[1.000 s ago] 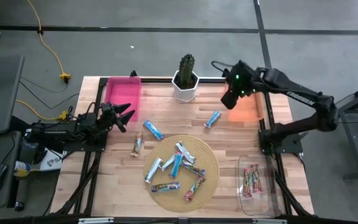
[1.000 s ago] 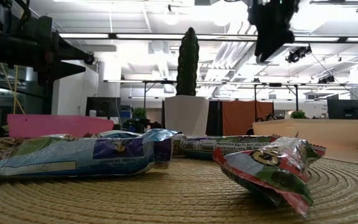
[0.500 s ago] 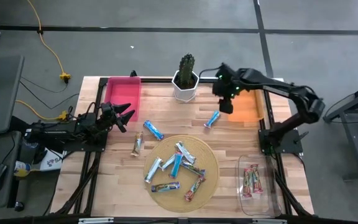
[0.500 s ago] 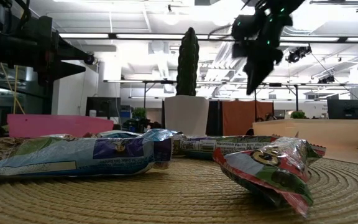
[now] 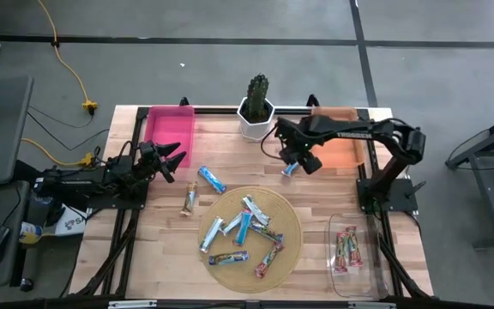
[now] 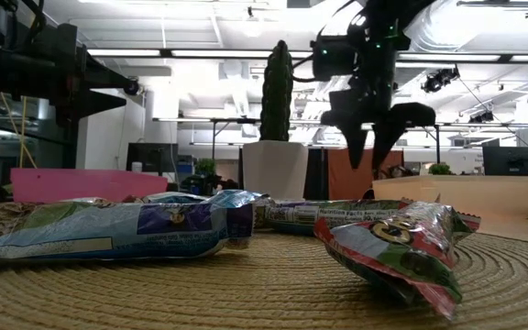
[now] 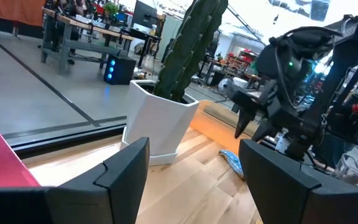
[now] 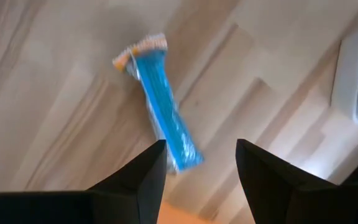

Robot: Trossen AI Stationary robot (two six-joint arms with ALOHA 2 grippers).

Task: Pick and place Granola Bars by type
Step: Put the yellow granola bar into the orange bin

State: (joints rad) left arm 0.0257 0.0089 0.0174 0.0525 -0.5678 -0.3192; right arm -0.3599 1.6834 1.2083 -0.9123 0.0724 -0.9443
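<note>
On a round woven mat [image 5: 249, 237] at the near edge of a wooden table [image 5: 316, 189], a heap of granola bars [image 5: 243, 232] lies in blue-and-white and pink-red wrappers, one blue-and-white bar [image 6: 108, 229] and one red-and-green bar [image 6: 397, 243] closest to the low camera. A clear bin [image 5: 351, 255] at about 4 o'clock from the mat holds pink-wrapped bars [image 5: 346, 246]. Just off the mat, toward 10 o'clock, rest a tan bar [image 5: 189, 199] and a blue bar [image 5: 212, 179]. The left gripper [image 5: 177, 161] waits at the table's left edge beside a pink bin [image 5: 170, 133], its fingers [image 7: 126, 165] spread and empty. Farther back, at about 1 o'clock from the mat, the right gripper [image 5: 303, 163] hangs low over a lone blue-wrapped bar [image 8: 163, 127], its two fingers [image 8: 148, 174] held apart on either side of the wrapper's near end; whether they touch it cannot be told, and nothing is pinched. Behind it sit an orange bin [image 5: 343, 148] and, at 12 o'clock, a cactus [image 5: 257, 93] in a white pot [image 5: 256, 123]. Beyond the table stretches an open workshop with desks, monitors and ceiling lights.
</note>
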